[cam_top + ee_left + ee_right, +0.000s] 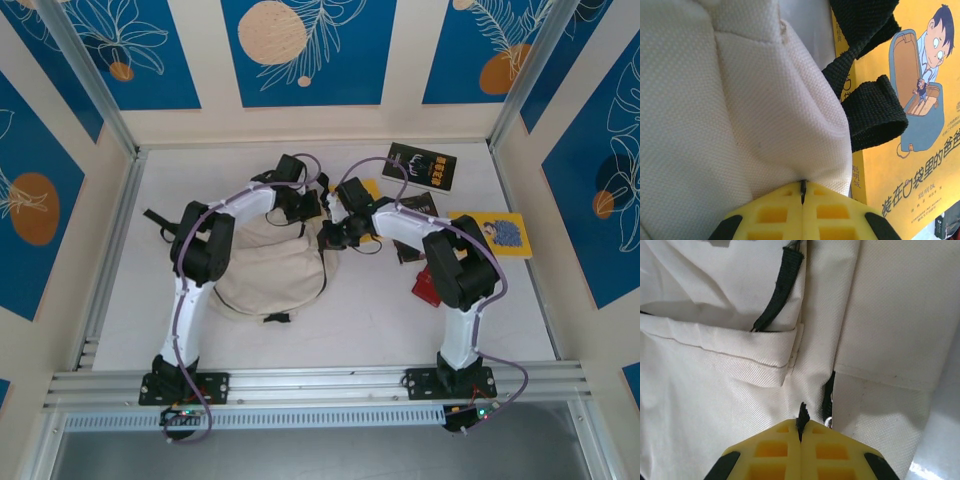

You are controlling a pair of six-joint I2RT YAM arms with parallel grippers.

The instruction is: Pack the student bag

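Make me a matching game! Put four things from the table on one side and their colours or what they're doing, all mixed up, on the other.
Things:
1. student bag
2. far book
3. right-hand book
4. left end effector

Matches:
A. black cover
B. pinched shut on cream cloth
C. cream, the biggest thing on the table
D. yellow with a blue picture

Pairs: 1-C, 2-A, 3-D, 4-B

Table: student bag, black book, yellow book
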